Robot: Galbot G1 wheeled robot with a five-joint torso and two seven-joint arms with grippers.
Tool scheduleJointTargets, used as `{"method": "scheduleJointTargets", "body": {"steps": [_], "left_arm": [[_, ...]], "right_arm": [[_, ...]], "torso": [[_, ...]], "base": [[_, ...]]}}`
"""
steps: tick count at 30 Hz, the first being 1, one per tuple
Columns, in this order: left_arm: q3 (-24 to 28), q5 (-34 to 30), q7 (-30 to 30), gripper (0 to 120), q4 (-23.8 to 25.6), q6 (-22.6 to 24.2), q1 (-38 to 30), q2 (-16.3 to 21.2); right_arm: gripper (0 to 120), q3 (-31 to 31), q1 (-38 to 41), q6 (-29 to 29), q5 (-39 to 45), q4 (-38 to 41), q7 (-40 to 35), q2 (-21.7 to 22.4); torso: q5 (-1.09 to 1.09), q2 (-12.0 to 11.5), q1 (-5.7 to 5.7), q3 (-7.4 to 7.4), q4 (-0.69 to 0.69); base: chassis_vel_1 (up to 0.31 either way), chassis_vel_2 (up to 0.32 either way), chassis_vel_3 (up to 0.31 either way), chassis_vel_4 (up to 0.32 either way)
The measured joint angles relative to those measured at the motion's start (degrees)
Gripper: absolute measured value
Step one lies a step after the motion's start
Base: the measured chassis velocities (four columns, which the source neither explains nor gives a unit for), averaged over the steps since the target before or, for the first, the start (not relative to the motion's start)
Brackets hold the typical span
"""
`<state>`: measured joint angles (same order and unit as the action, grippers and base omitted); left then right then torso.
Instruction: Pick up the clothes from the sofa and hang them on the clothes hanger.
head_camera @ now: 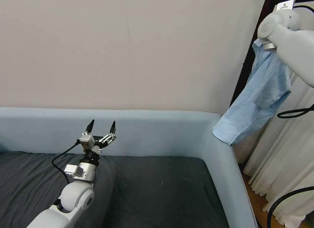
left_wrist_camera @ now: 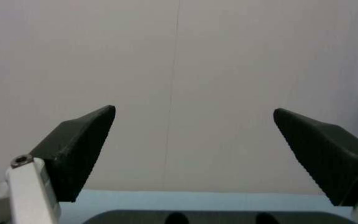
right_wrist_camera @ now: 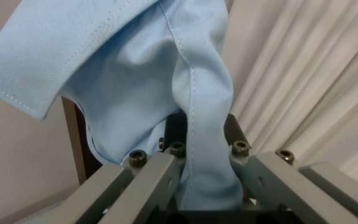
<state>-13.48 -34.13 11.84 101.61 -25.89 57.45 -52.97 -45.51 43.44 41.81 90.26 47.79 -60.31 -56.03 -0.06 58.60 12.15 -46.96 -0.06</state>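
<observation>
Two black fingertips of the left gripper stand spread wide with nothing between them, above the dark grey seat cushion of the pale blue sofa. Farther right, the right gripper is clamped on a fold of the light blue shirt. The shirt hangs beside the dark clothes rack pole, its lower edge at the sofa's corner. A small white tag above is too small to read.

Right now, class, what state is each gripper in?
Left gripper: open, empty, above the sofa.
Right gripper: shut on the blue shirt, up high.
</observation>
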Motion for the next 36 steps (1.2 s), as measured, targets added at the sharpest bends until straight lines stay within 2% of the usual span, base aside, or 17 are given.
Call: {"method": "scheduleJointTargets", "body": {"steps": [16,21,25,36], "left_arm": [[-0.35,0.11,0.00,100,0.17,-0.03,0.55,-0.56],[-0.43,0.27,0.01,100,0.58,-0.03,0.58,-0.74],[-0.71,0.28,0.10,100,0.95,-0.03,0.87,-0.73],[-1.72,0.25,0.15,100,1.43,-0.10,1.95,-0.46]], "right_arm": [[1,1.35,0.00,-0.46,-0.53,-2.69,-0.71,-2.01],[1,2.84,0.60,-1.87,-1.01,-6.48,-3.89,-5.47],[1,3.20,0.60,-2.38,-1.20,-7.42,-5.04,-6.42],[1,3.85,-0.26,-2.74,-1.18,-8.15,-6.80,-6.97]], "torso": [[0.02,0.00,0.00,0.00,-0.02],[0.00,0.00,0.00,0.00,0.00],[0.00,0.00,0.00,0.00,0.01],[0.00,0.00,0.00,0.00,-0.01]], "base": [[0.000,0.000,0.000,0.000],[0.000,0.000,0.000,0.000],[0.000,0.000,0.000,0.000],[0.000,0.000,0.000,0.000]]}}
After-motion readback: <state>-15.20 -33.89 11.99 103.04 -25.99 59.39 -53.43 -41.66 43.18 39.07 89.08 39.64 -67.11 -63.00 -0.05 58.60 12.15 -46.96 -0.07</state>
